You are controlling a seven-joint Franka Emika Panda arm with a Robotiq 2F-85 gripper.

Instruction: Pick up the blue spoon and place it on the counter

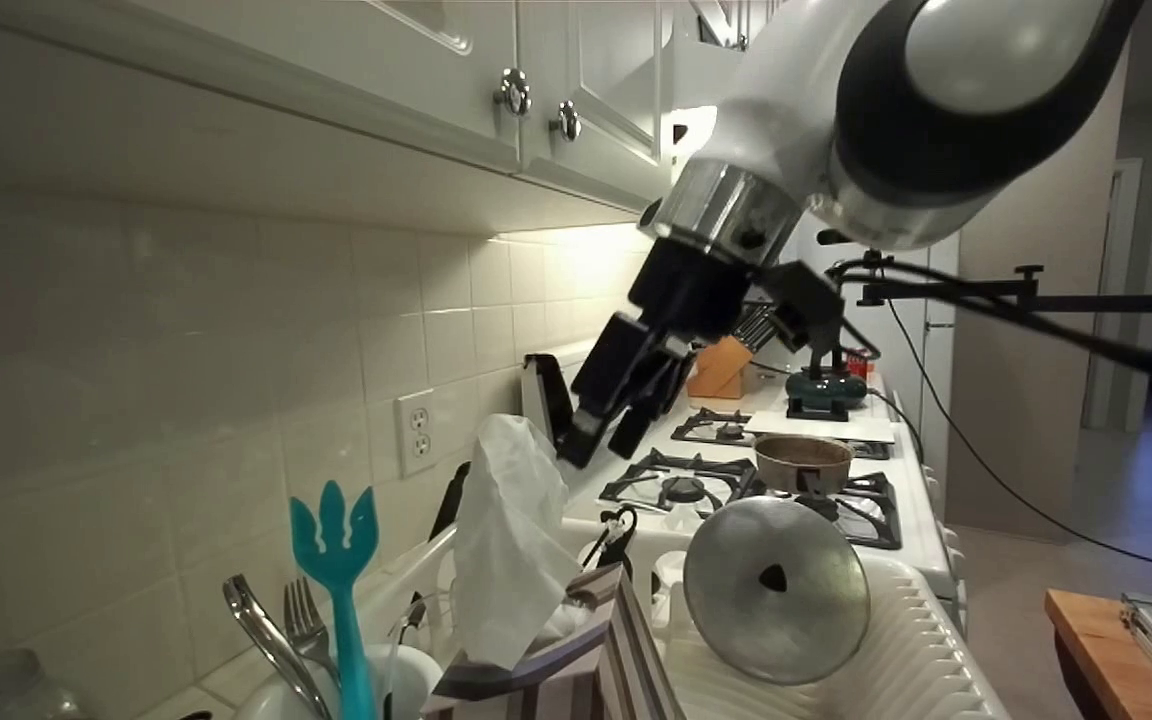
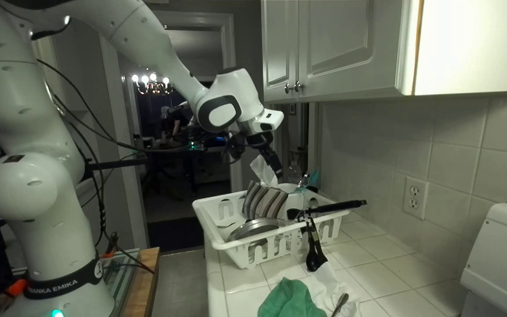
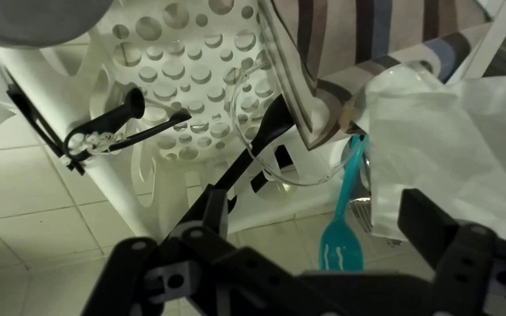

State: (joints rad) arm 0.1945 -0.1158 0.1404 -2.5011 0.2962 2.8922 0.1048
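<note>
The blue spoon (image 1: 336,555) is a teal utensil with a pronged head. It stands head up beside a metal fork (image 1: 306,625) in a white holder at the dish rack's end. It also shows in the other views (image 2: 313,178) (image 3: 341,243), its lower handle hidden. My gripper (image 1: 601,447) is open and empty, pointing down above the rack in both exterior views (image 2: 278,172). In the wrist view its spread fingers (image 3: 316,213) appear on either side of the spoon, which lies beyond them and is not touched. The tiled counter (image 2: 368,251) surrounds the rack.
The white dish rack (image 2: 205,213) holds a striped box-like item (image 2: 264,200), upright white paper (image 1: 511,540), a metal lid (image 1: 776,590) and black-handled utensils (image 2: 337,206). A clear rim (image 3: 297,182) is near the spoon. Cabinets (image 2: 341,48) hang above. A green cloth (image 2: 291,299) lies in front.
</note>
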